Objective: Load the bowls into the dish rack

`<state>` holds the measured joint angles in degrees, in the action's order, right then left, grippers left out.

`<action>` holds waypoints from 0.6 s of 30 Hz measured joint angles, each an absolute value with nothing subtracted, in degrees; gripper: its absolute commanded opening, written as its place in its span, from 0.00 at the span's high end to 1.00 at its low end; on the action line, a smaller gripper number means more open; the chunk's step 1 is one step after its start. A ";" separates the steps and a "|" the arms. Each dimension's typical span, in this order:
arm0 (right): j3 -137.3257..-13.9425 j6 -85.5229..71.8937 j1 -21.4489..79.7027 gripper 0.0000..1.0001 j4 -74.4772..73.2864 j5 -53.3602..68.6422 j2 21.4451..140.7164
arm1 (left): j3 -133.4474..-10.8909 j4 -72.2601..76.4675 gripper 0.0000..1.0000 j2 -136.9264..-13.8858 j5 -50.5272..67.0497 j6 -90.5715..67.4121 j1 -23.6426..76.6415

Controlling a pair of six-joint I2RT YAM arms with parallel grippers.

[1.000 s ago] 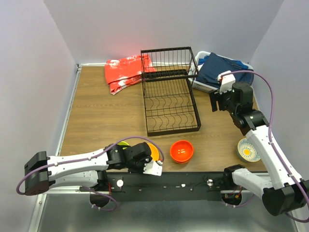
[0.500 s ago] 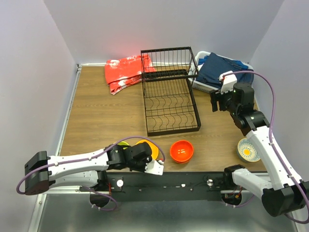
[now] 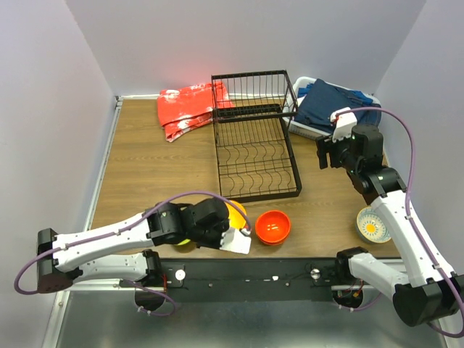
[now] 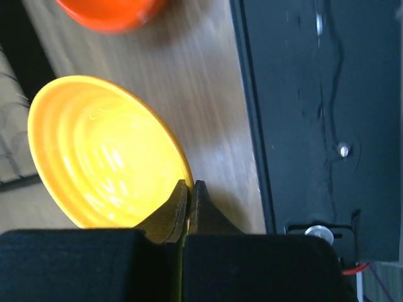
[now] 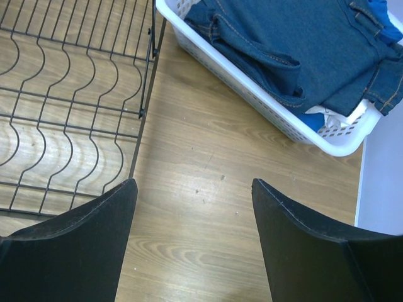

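My left gripper (image 3: 231, 225) is shut on the rim of the yellow-orange bowl (image 3: 234, 212) and holds it tilted above the table's near edge, just in front of the black wire dish rack (image 3: 254, 148). In the left wrist view the fingers (image 4: 179, 201) pinch the bowl's (image 4: 104, 157) rim. The red-orange bowl (image 3: 273, 226) sits on the table to its right and shows in the left wrist view (image 4: 107, 11). The lime green bowl (image 3: 181, 241) peeks out under the left arm. The white patterned bowl (image 3: 373, 224) sits near the right edge. My right gripper (image 3: 324, 154) (image 5: 194, 189) is open and empty, right of the rack (image 5: 63, 94).
A white plastic basket (image 5: 264, 104) with blue cloth (image 5: 296, 38) stands at the back right, also in the top view (image 3: 330, 105). A red cloth (image 3: 190, 107) lies at the back, left of the rack. The black mounting rail (image 4: 315, 126) runs along the near edge.
My left gripper has lifted the yellow-orange bowl and carried it a little right and toward the rack. The lime green bowl now shows under the arm. The right arm has barely moved.
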<state>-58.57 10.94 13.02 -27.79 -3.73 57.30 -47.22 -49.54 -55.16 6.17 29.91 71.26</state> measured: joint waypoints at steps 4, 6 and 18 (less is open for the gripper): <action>-58.59 10.79 12.99 0.19 -28.60 -3.77 57.30 | -55.75 -49.63 1.00 -57.76 7.81 29.23 71.26; -58.59 10.41 12.97 0.18 -28.82 -3.79 57.19 | -58.43 -48.47 1.00 -59.92 8.40 28.69 70.83; -64.77 3.36 7.49 0.07 -34.02 -7.01 58.65 | -67.00 -26.22 1.00 -75.16 14.39 8.95 58.81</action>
<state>-64.77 3.36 7.49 -34.02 -7.01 58.65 -67.00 -26.22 -75.16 14.39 8.95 58.81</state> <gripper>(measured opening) 0.922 0.016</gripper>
